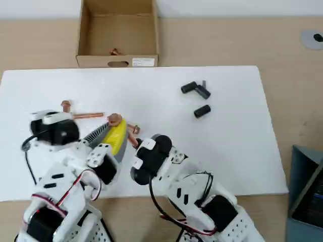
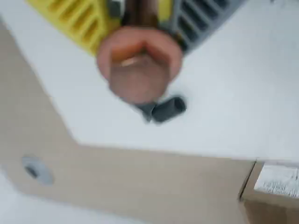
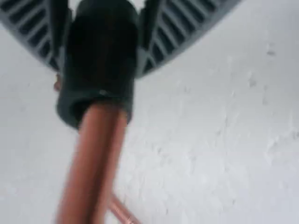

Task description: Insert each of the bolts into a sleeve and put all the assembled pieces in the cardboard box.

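My left gripper, one yellow and one grey jaw, is shut on a copper bolt above the white mat. In the left wrist view the bolt's head points toward the camera. Just beside it, my right gripper is shut on a black sleeve with a copper bolt shaft sticking out of its end. Three loose sleeves lie at the mat's far right. The cardboard box stands beyond the mat with one copper piece inside.
Two loose bolts lie on the white mat by the left arm, and another copper piece lies under the right gripper. A grey bin stands at the table's right edge.
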`<control>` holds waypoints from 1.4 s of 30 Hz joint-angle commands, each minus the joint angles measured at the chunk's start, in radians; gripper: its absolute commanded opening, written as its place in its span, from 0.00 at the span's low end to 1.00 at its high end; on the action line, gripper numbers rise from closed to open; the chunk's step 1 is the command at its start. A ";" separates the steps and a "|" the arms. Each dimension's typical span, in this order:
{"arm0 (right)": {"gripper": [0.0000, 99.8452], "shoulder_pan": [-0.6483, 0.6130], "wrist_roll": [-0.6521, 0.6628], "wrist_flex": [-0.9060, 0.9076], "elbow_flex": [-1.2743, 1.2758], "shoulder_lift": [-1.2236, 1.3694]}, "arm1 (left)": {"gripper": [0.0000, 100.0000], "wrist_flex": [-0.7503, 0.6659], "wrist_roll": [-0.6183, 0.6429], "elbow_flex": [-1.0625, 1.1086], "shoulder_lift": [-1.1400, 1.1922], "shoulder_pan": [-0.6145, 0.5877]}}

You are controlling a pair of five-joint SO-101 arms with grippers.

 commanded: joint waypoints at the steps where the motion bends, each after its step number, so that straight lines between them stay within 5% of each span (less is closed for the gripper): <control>1: 0.01 -0.007 0.008 -0.035 -0.067 -0.179 | 0.00 -0.008 -0.002 0.002 -0.004 0.008; 26: 0.01 -0.007 0.005 -0.032 -0.084 -0.179 | 0.00 -0.130 0.104 0.098 -0.005 -0.008; 35: 0.01 -0.007 0.005 -0.034 -0.081 -0.179 | 0.00 0.104 0.104 -0.021 -0.005 0.118; 42: 0.01 -0.007 0.006 -0.037 -0.081 -0.179 | 0.00 0.141 0.101 -0.005 -0.004 0.127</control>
